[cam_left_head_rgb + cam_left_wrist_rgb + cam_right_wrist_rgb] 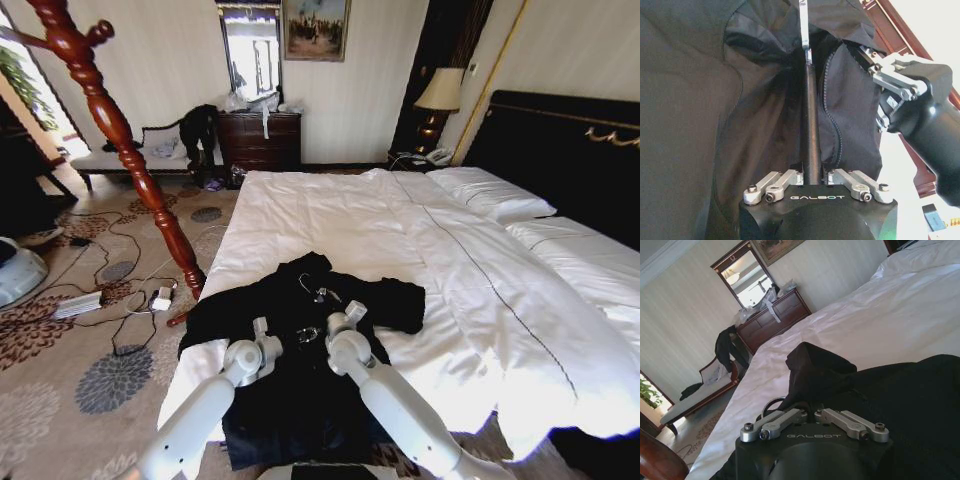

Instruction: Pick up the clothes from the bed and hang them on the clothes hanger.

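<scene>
The clothes, a black jacket, lie spread on the near end of the white bed. Both arms reach down onto the jacket. My left gripper is shut on the black bar of the clothes hanger, which runs up inside the open jacket toward a metal piece. The hanger's thin hook pokes out near the collar. My right gripper sits just beside it at the jacket's zip edge, jaws drawn together on the fabric. The right fingertips are buried in cloth.
A tall reddish wooden coat stand rises left of the bed. Cables and a power strip lie on the patterned carpet. A dark dresser with mirror, a bench and a dark clothing heap stand at the back wall. Pillows lie far right.
</scene>
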Tool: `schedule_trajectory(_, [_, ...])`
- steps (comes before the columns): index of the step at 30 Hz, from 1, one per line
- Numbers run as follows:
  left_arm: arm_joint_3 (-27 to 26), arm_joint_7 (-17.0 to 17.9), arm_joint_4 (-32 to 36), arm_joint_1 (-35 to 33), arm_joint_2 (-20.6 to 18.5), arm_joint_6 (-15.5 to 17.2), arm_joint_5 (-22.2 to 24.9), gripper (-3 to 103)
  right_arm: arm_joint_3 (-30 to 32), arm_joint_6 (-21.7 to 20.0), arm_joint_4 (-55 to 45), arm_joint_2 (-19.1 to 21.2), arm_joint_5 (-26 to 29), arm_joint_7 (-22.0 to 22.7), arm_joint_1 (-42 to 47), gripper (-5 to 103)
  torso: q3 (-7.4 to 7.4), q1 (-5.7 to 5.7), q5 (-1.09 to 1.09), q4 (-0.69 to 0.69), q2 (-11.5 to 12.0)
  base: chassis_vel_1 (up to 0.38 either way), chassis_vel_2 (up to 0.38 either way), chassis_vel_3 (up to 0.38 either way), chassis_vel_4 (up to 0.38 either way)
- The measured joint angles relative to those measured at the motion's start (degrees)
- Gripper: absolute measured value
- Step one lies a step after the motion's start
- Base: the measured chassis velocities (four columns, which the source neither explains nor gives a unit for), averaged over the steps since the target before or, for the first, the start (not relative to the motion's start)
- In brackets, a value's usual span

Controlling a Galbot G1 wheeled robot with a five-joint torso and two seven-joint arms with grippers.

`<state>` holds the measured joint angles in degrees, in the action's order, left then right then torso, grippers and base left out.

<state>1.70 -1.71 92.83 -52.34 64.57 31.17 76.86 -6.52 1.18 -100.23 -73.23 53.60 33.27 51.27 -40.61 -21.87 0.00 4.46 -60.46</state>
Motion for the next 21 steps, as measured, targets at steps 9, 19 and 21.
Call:
schedule_trajectory(9, [3.3,-0.1,-1.6,5.1,-1.0,-1.8,-4.4,17,-0.5,0.1,0.6,-0.4,-1.9,-0.5,0.7,7,0.00,0.00,0.00,0.00,0.0,0.000,0.000,0.000,0.000])
schedule_trajectory(19, [-0.2,1.0,-1.7,5.7,-1.4,-10.3,-15.9,44,-0.5,0.3,-0.2,0.7,-2.3,-0.8,1.4,45,0.00,-0.01,-0.01,0.00,0.0,0.000,0.000,0.000,0.000])
schedule_trajectory(21, [-1.0,1.4,-1.4,5.6,-1.6,-11.0,-16.8,44,-0.5,0.3,-0.2,1.1,-2.3,-0.8,1.4,51,0.00,-0.01,0.00,0.00,0.0,0.000,0.000,0.000,0.000])
